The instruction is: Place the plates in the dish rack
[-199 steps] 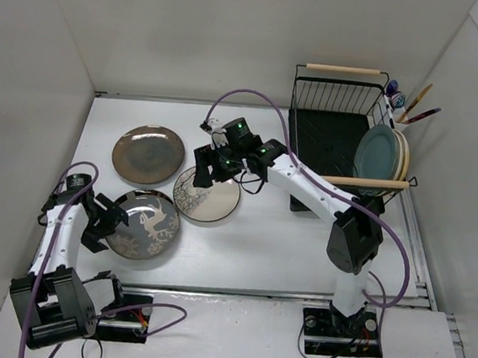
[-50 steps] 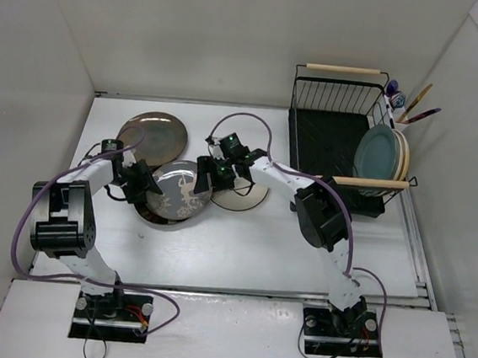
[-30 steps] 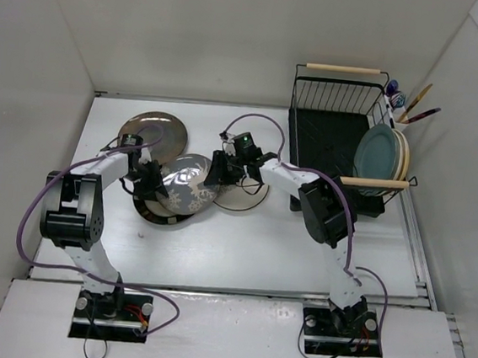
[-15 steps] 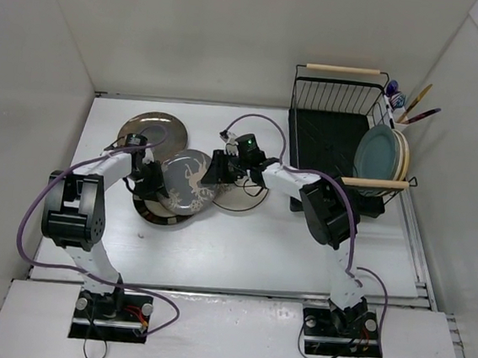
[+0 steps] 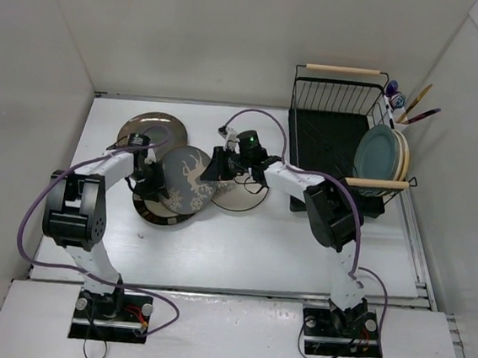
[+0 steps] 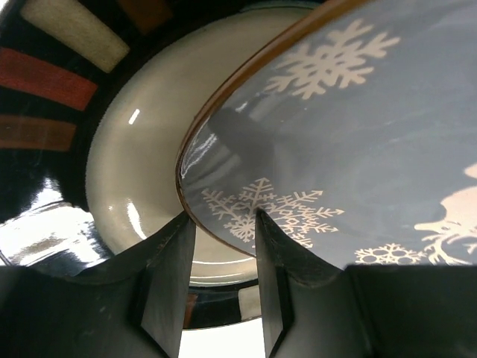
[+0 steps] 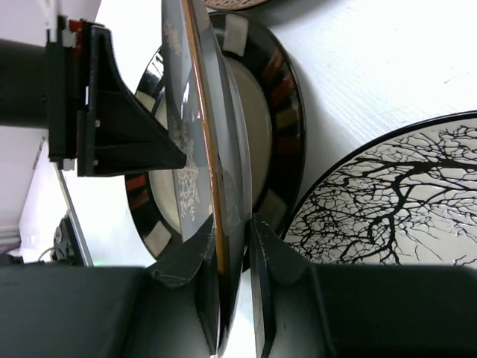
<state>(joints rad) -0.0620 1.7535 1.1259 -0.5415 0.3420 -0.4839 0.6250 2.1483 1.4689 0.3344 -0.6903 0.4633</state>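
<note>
A dark grey plate (image 5: 185, 179) with white deer and snowflakes stands tilted on edge between both arms. My left gripper (image 5: 152, 179) is partly open and opening at its left rim; in the left wrist view the rim (image 6: 223, 237) runs between the fingers (image 6: 168, 276). My right gripper (image 5: 212, 170) is shut on the opposite rim, seen edge-on (image 7: 195, 149) in the right wrist view. Under it lies a dark-rimmed beige plate (image 5: 153, 207) (image 6: 134, 164) (image 7: 257, 112). Flat on the table are a bronze plate (image 5: 147, 126) and a cream plate with a tree pattern (image 5: 244, 198) (image 7: 387, 201). The dish rack (image 5: 328, 137) holds a teal plate (image 5: 375, 151) with a cream one behind it.
A utensil cup (image 5: 401, 120) with tools hangs on the rack's far right corner. Wooden rod handles cross the rack's far end (image 5: 343, 69) and near end (image 5: 377, 183). White walls enclose the table on three sides. Purple cables loop above both arms.
My right gripper has shut on the grey plate's rim. The plate now stands a little steeper than half a second ago. The left gripper is opening.
</note>
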